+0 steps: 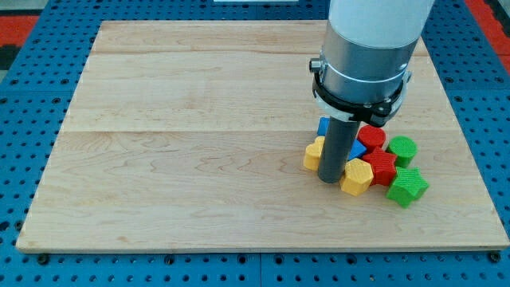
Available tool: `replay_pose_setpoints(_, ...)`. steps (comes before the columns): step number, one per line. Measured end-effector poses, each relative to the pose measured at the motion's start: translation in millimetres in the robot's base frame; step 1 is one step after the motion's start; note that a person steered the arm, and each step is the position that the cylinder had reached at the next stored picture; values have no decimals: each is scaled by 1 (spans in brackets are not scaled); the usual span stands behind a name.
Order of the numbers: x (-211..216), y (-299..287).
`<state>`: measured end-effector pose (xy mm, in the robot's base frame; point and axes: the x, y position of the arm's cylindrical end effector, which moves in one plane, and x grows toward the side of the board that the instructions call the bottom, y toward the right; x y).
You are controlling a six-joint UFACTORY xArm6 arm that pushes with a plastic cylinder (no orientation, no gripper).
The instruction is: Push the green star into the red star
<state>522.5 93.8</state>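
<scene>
My tip (330,180) is a bare rod end resting on the wooden board (191,151); it has no fingers to spread or press, and it pinches nothing. Touching the tip on the view's right sits a yellow hexagonal block (358,177). Further right and slightly nearer the view's bottom lies the green star (407,186), touching the red star (382,167), which sits between it and the yellow block. To the tip's left, another yellow block (313,154) pokes out from behind the rod. Beyond the tip, toward the view's top, are a blue block (353,149), a red block (370,136) and a green block (402,149), all tightly clustered. The pale board rests on a blue pegboard table (32,96).
</scene>
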Motion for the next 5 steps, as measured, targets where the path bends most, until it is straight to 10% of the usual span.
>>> replay_pose_setpoints(3,4,4)
replay_pose_setpoints(5,82,47)
